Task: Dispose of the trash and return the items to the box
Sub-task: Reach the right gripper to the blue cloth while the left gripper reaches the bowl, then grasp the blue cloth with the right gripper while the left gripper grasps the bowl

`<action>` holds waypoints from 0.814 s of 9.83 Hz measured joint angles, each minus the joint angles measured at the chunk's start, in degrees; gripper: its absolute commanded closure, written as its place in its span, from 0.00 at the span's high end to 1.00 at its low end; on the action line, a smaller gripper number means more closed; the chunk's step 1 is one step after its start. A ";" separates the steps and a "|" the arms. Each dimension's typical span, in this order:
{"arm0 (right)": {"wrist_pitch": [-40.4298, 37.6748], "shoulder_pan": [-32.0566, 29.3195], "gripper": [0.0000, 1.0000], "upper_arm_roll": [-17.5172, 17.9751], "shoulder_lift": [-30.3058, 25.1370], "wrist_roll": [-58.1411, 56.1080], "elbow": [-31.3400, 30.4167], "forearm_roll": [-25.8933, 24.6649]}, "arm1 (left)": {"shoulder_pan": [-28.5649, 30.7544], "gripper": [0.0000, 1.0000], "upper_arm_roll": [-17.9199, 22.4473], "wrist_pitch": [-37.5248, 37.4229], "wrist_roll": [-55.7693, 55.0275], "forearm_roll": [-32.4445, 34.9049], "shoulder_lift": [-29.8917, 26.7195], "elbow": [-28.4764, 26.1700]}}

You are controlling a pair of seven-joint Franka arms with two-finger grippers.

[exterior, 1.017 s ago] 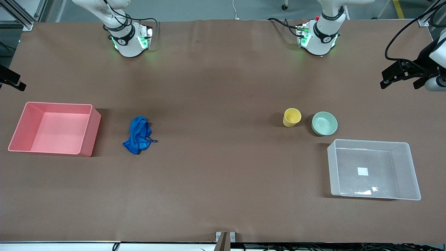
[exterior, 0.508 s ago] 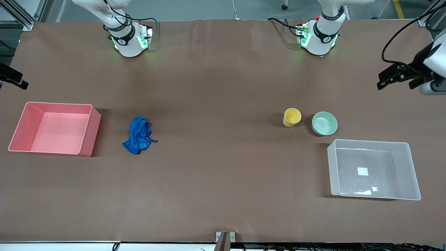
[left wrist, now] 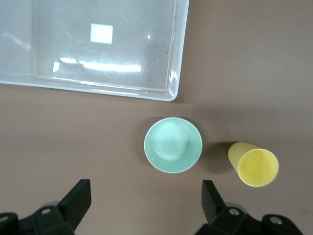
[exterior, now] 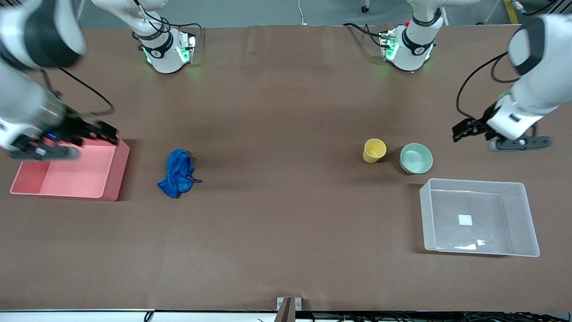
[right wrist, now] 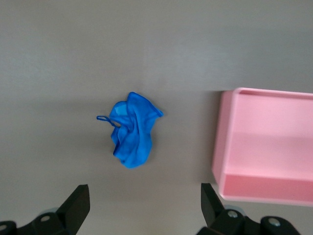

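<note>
The blue mesh trash [exterior: 177, 173] lies crumpled on the table beside the pink bin [exterior: 114, 179]; it also shows in the right wrist view [right wrist: 133, 129]. The yellow cup [exterior: 374, 150] and the mint-green bowl [exterior: 416, 158] stand side by side, farther from the front camera than the clear box [exterior: 520, 219]. My right gripper [exterior: 107, 133] is open and empty, up over the pink bin's edge [right wrist: 222, 147]. My left gripper [exterior: 462, 130] is open and empty, up in the air beside the bowl [left wrist: 173, 145], toward the left arm's end. The cup [left wrist: 254, 164] and the box [left wrist: 173, 73] show in the left wrist view.
Brown table cover. The clear box holds only a small white label [exterior: 465, 219]. The pink bin holds nothing.
Both arms have swung in from the table's ends: the right hand now hangs over the pink bin's edge, the left hand nearer the bowl. The objects have not moved.
</note>
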 measured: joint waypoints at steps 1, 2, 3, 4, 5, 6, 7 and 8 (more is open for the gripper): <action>8.26 0.37 1.00 0.26 2.46 0.10 -5.33 0.00 | 0.07 1.00 0.08 7.78 0.00 0.03 0.26 -5.83; 16.63 0.40 1.00 0.26 5.50 0.10 -10.17 -0.01 | 0.19 1.00 0.17 15.21 0.00 0.05 1.21 -11.06; 24.25 0.35 1.00 0.14 9.04 0.27 -13.89 -0.01 | 0.35 1.00 0.19 21.83 0.01 0.06 3.07 -14.80; 29.94 0.32 1.00 0.07 12.76 1.24 -15.92 -0.01 | 0.41 1.00 0.20 27.36 0.01 0.06 5.83 -17.10; 33.68 0.40 1.00 0.11 16.25 2.25 -16.45 -0.01 | 0.43 1.00 0.20 31.62 0.01 0.06 9.12 -18.08; 36.35 0.60 0.90 0.17 18.96 2.90 -16.47 -0.01 | 0.45 0.93 0.20 35.41 -0.03 0.06 12.58 -18.29; 37.74 0.81 0.80 0.18 20.47 3.04 -16.51 -0.01 | 0.48 0.56 0.20 39.33 -0.13 0.06 15.96 -18.34; 37.99 0.91 0.59 0.19 21.00 3.17 -16.57 -0.01 | 0.53 0.11 0.20 42.59 -0.31 0.06 18.87 -18.35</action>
